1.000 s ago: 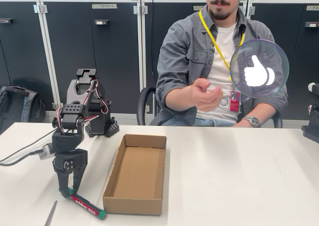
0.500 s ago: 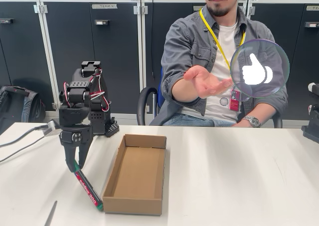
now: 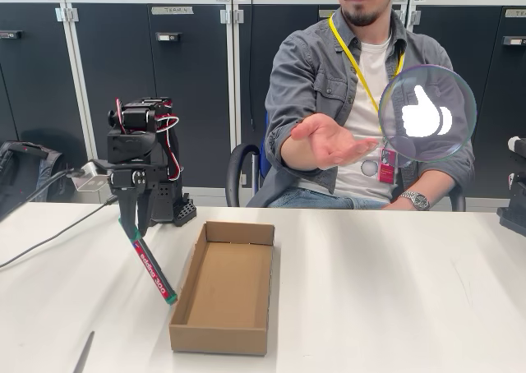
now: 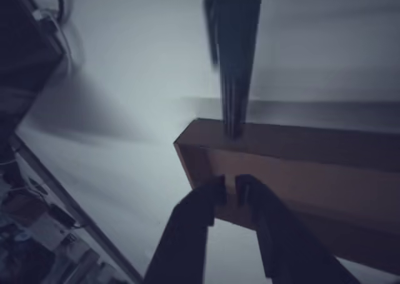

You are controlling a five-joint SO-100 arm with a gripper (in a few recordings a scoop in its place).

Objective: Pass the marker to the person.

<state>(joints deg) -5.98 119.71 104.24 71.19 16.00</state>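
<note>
The green marker [image 3: 150, 266] with its red-and-white label hangs tilted in the air, left of the cardboard box, its lower end pointing down and to the right. My gripper [image 3: 131, 225] is shut on the marker's upper end, well above the table. In the blurred wrist view the two dark fingers [image 4: 194, 224] stand close together, and the marker [image 4: 232, 59] shows as a dark streak beyond them. The person [image 3: 362, 85] sits behind the table and holds an open palm [image 3: 329, 143] up, to the right of and higher than my gripper.
An open, empty cardboard box [image 3: 223, 287] lies on the white table [image 3: 394, 299], right of the marker. A thin grey stick [image 3: 84, 352] lies at the front left edge. Cables [image 3: 49, 237] trail off to the left. Dark cabinets [image 3: 164, 77] stand behind.
My arm has risen and lifted the marker wholly off the table, where its tip rested half a second ago. The person's hand opened into a flat, raised palm.
</note>
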